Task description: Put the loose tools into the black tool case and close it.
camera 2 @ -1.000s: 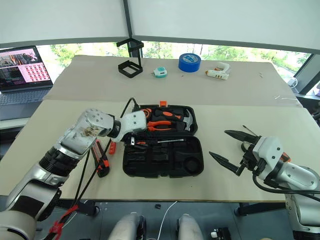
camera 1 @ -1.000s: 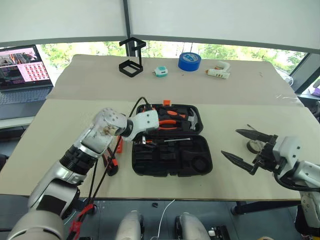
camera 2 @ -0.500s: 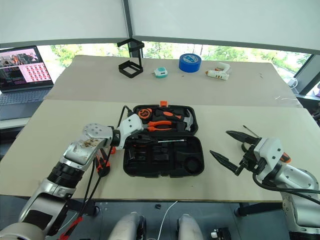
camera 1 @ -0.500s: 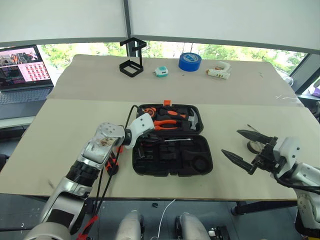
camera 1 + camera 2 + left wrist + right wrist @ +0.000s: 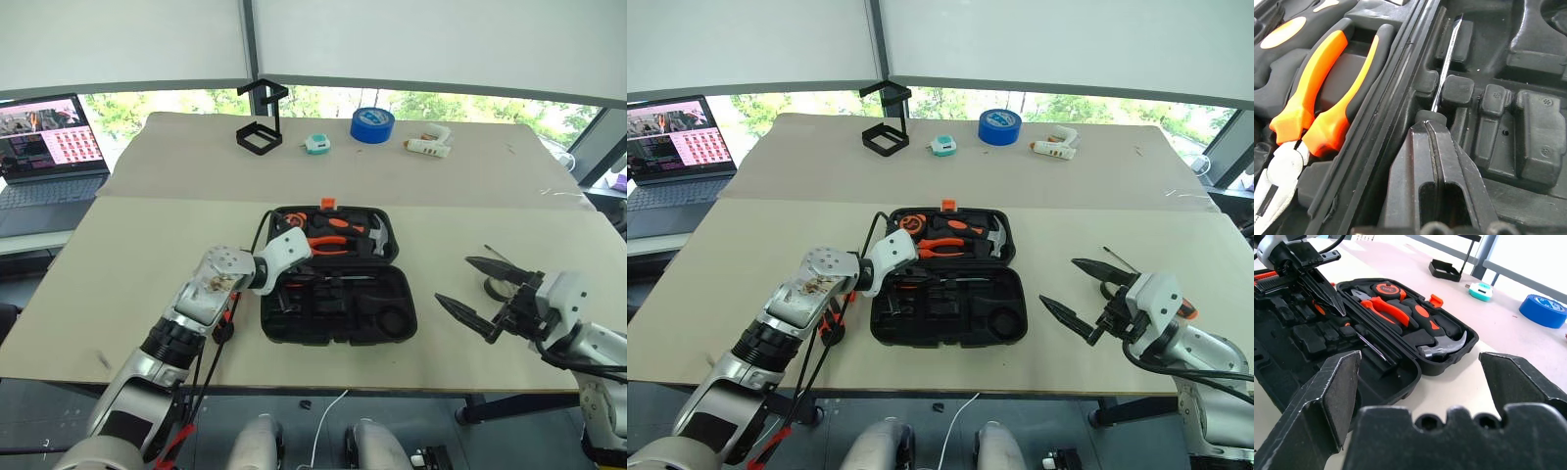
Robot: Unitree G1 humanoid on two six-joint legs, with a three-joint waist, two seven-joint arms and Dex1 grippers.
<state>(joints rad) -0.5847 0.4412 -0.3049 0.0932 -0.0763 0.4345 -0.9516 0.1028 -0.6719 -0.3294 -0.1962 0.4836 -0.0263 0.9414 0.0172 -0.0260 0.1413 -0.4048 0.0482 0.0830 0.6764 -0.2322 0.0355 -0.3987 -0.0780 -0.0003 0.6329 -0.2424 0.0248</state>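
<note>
We see the black tool case (image 5: 338, 277) lying open in the middle of the table (image 5: 118, 245). The far half holds the orange-handled pliers (image 5: 328, 243) and a hammer (image 5: 1442, 345). In the near half a screwdriver (image 5: 1445, 63) lies in a groove next to the hinge.

Our left gripper (image 5: 1433, 147) is down in the near half of the case, by the left end. Its two black fingers are pressed tight together. Their tips sit right at the dark handle end of that screwdriver, but we cannot tell if they pinch it.

Our right gripper (image 5: 472, 290) hangs over the table to the right of the case, well apart from it. Its fingers are spread wide with nothing between them. A small grey tape roll (image 5: 500, 287) lies on the table just behind it.

More orange and black tools (image 5: 834, 318) lie on the table just left of the case, partly hidden by our left arm.
</note>
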